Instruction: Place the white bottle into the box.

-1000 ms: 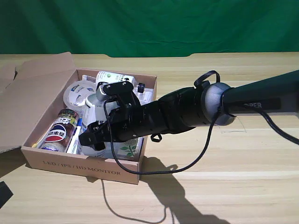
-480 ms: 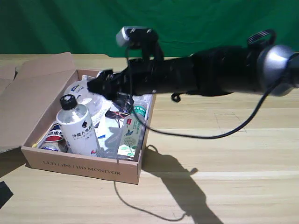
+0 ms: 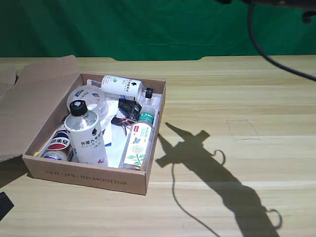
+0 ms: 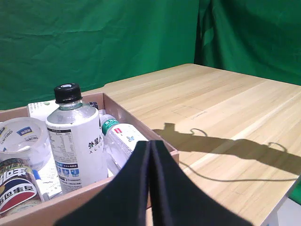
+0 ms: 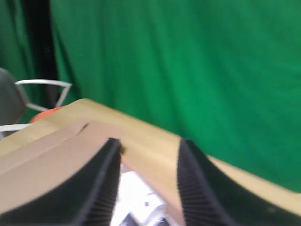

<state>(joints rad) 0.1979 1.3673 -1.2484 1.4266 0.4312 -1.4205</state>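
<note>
Arm's lifted mostly out of the exterior view since a second ago; I see the white bottle [image 3: 87, 135] upright by the box's [image 3: 89, 174] front wall. Left wrist: bottle beside a clear bottle [image 4: 120, 139]. Right wrist: claw [image 5: 147, 183] open, empty.

Staged robot test area, lab or studio type. Green cloth backdrop [image 3: 148, 27] hangs in folds behind a pale wood-grain table [image 3: 237, 103], seen in all three views. Table edge shows in the left wrist view, the cloth running on round the corner. Black cable [image 3: 276, 54] hangs down at the exterior view's upper right. Faint pencilled rectangle [image 3: 243, 130] drawn on the tabletop. Worn cardboard box [image 3: 89, 175] holds mixed bottles and a can. Chair frame [image 5: 28, 94] visible past the table, right wrist view.
</note>
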